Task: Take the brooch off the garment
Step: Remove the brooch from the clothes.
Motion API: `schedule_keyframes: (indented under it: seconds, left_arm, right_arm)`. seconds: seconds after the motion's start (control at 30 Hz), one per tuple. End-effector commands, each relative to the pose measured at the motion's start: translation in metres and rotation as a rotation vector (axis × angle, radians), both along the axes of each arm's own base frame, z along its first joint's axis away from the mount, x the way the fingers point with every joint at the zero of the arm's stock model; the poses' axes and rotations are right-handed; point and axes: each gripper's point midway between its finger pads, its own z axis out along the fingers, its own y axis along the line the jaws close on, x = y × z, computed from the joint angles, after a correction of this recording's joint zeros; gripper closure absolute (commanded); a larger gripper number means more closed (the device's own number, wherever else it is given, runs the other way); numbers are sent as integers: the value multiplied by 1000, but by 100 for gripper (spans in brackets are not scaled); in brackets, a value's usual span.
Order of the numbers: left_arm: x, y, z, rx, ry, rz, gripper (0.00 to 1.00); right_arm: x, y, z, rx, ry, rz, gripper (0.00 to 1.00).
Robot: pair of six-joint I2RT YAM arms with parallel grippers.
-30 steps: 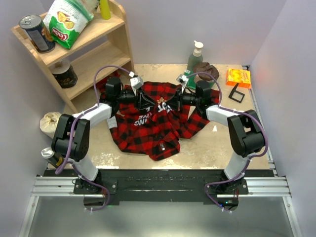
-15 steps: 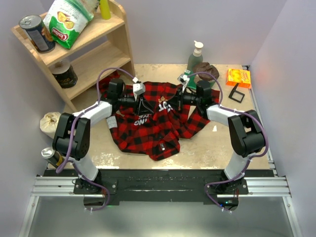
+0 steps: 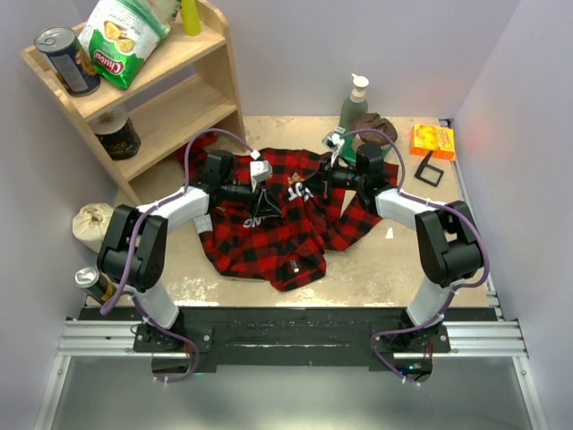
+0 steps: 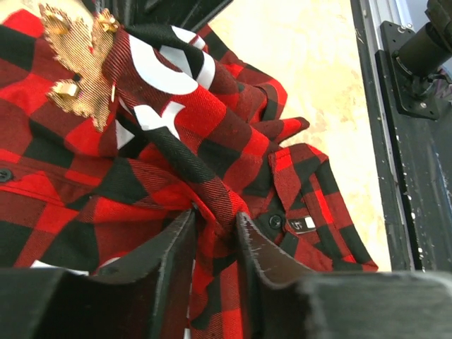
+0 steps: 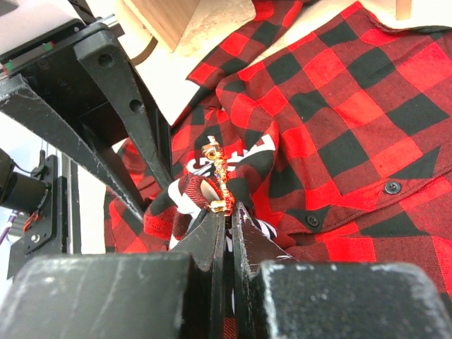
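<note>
The garment (image 3: 269,237) is a red-and-black plaid shirt spread over the middle of the table. In the left wrist view my left gripper (image 4: 215,224) is shut on a raised fold of the plaid (image 4: 212,205), with cloth filling the gap between the fingers. The brooch (image 4: 76,67) shows there as a gold ornament beside the white letters. In the right wrist view the brooch (image 5: 219,180) stands edge-on, and my right gripper (image 5: 229,212) is shut on its lower end. From above, the left gripper (image 3: 263,204) and the right gripper (image 3: 306,189) face each other closely over the shirt, the brooch (image 3: 295,185) between them.
A wooden shelf (image 3: 192,90) at the back left holds a chip bag (image 3: 121,36) and cans. A soap bottle (image 3: 354,98), a brown cloth lump (image 3: 376,127), an orange box (image 3: 432,141) and a black frame (image 3: 430,170) stand at the back right. A beige bag (image 3: 89,224) lies far left.
My left gripper has shifted right and toward the near edge with the fold of shirt in it. The right gripper has stayed shut at the brooch, hardly moving.
</note>
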Motion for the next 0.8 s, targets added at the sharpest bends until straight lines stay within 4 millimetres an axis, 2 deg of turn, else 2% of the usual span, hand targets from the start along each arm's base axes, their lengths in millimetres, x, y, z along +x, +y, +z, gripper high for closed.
schedule_keyframes:
  seconds: [0.0, 0.1, 0.13, 0.23, 0.5, 0.77]
  left_arm:
    - [4, -4, 0, -12, -31, -4, 70]
    - [2, -5, -4, -7, -17, -7, 80]
    - [1, -4, -8, 0, -3, -9, 88]
    - [-3, -2, -16, 31, 27, -19, 100]
    - [-8, 3, -23, 72, 20, -49, 100]
    - [-1, 10, -23, 91, 14, -21, 100]
  right_arm:
    - [8, -2, 40, 28, -125, -18, 100]
    - [8, -2, 41, 26, -129, -17, 100]
    - [8, -2, 41, 25, -132, -15, 100]
    - [8, -2, 40, 24, -131, -15, 100]
    - [10, -2, 35, 16, -122, -20, 100]
    - [9, -4, 32, -28, -139, -10, 100]
